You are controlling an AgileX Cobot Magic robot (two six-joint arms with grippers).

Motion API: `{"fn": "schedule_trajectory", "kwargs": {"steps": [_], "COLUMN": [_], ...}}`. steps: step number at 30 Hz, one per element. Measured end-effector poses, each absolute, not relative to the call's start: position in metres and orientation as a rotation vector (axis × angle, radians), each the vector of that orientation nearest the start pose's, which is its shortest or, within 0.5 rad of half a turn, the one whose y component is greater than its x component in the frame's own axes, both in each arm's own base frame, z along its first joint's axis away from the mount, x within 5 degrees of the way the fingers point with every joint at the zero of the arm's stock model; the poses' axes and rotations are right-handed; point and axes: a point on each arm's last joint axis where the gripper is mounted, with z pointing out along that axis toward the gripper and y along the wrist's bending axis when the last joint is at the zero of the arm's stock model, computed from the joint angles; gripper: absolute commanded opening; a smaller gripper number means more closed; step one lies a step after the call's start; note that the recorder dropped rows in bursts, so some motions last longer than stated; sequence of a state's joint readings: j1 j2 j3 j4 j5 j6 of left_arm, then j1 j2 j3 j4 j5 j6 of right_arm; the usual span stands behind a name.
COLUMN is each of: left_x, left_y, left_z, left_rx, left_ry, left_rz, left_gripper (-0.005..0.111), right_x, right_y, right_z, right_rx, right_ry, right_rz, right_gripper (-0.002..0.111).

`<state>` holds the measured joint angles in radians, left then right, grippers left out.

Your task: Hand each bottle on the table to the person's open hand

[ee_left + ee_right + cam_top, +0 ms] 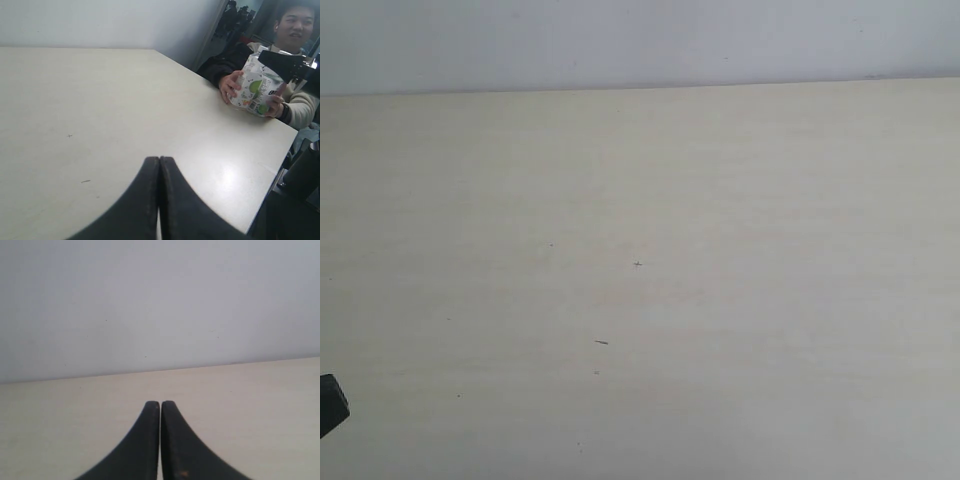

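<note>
Basically nothing stands on the wide pale beige wood-grain surface [740, 200] in the exterior view. It shows only tiny dark specks and a black bit [330, 403] at the lower left corner of the frame; can't tell what that is.

Both left jaws and right jaws are black, pressed fully together and holding nothing. The right pair sits over bare surface, facing a plain grey wall [150, 300].

The clear plastic drink bottles with white labels and green fruit print [255, 90] show only in the left wrist view. They are bunched at the far corner of the surface, clasped between the seated person's bare light-skinned hands [229, 86]. The count is unclear because a dark shape [282, 62] covers part of the tops. The hands are wrapped around the bunch, not open.

Handling, as a judgement:
- **Weight:** probably light, with some heft if filled.
- **Walls:** thin, so they will give under a hard squeeze.
- **Label:** glossy film, likely slippery.
- **Shape:** round, so a bottle may roll if tipped.
- **Where to hold:** mid-body across the label with the jaws square to the bottle, or just under the cap where the plastic is stiffer, with a moderate squeeze.
</note>
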<state>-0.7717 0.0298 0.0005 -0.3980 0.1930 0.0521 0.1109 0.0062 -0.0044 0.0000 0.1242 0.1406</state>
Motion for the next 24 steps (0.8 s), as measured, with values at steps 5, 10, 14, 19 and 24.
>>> {"fn": "schedule_trajectory", "kwargs": {"steps": [5,10,14,19,24], "left_x": [0.037,0.037,0.038,0.048,0.055], "left_y": [-0.045,-0.045,-0.042,-0.03,-0.015], "left_z": [0.195,0.195,0.196,0.197,0.2], "left_rx": [0.437,0.434,0.411,0.267,0.047], "left_ry": [1.718,1.72,1.699,1.679,1.644], "left_rz": [-0.884,-0.887,-0.827,-0.568,-0.323], "left_gripper": [0.0,0.0,0.0,0.0,0.0], "right_x": [0.056,0.056,0.056,0.056,0.056], "right_y": [0.006,0.006,0.006,0.006,0.006], "right_z": [0.203,0.203,0.203,0.203,0.203], "right_rx": [0.024,0.024,0.024,0.024,0.024], "right_ry": [1.613,1.613,1.613,1.613,1.614], "right_rz": [0.195,0.195,0.195,0.195,0.195], "right_gripper": [0.001,0.001,0.001,0.001,0.001]}}
